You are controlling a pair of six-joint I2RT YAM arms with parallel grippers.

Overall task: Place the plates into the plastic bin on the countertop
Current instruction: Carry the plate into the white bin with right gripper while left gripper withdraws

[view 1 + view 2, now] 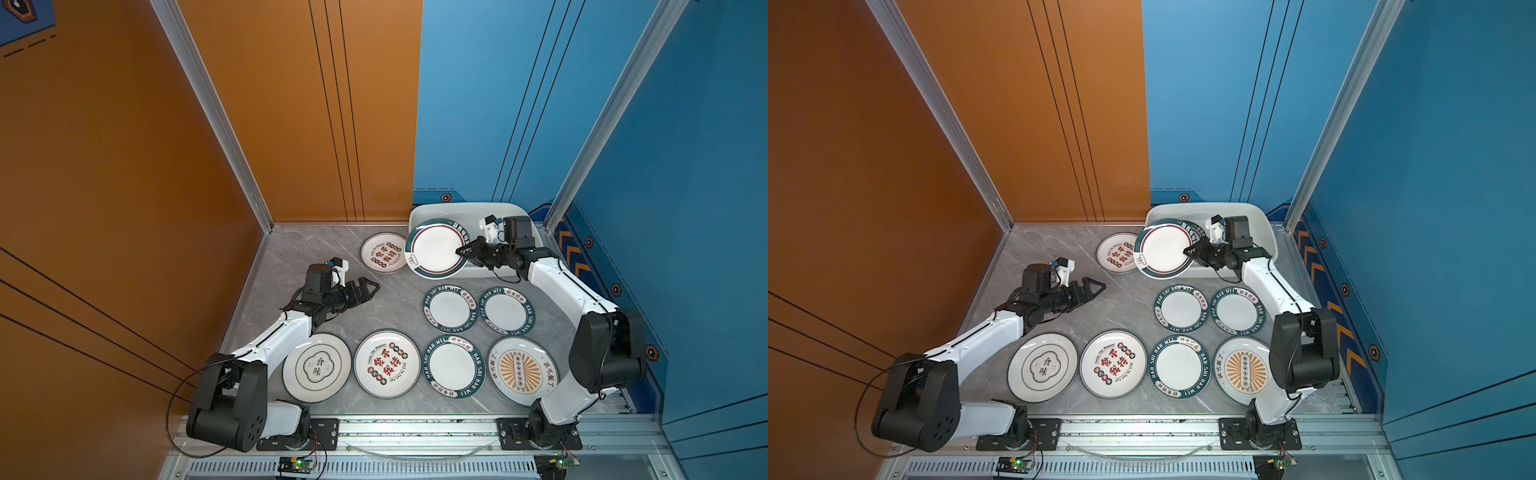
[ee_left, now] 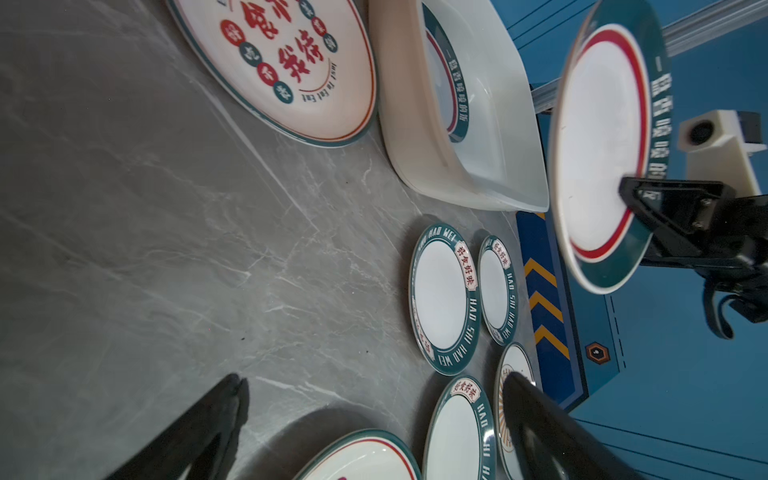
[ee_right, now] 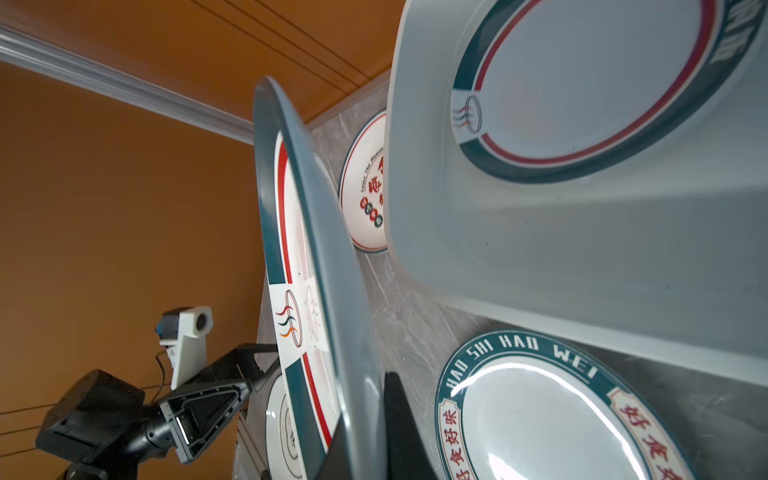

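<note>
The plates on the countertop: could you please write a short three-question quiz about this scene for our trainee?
1. How many plates lie on the countertop outside the plastic bin?
2. True or false: the left gripper holds a plate.
3. The red-ringed plate in the right gripper is: A) raised, pinched at its rim; B) flat on the countertop; C) lying inside the bin.
Key: 1 seven; 2 false, the left gripper is open and empty; 3 A.
</note>
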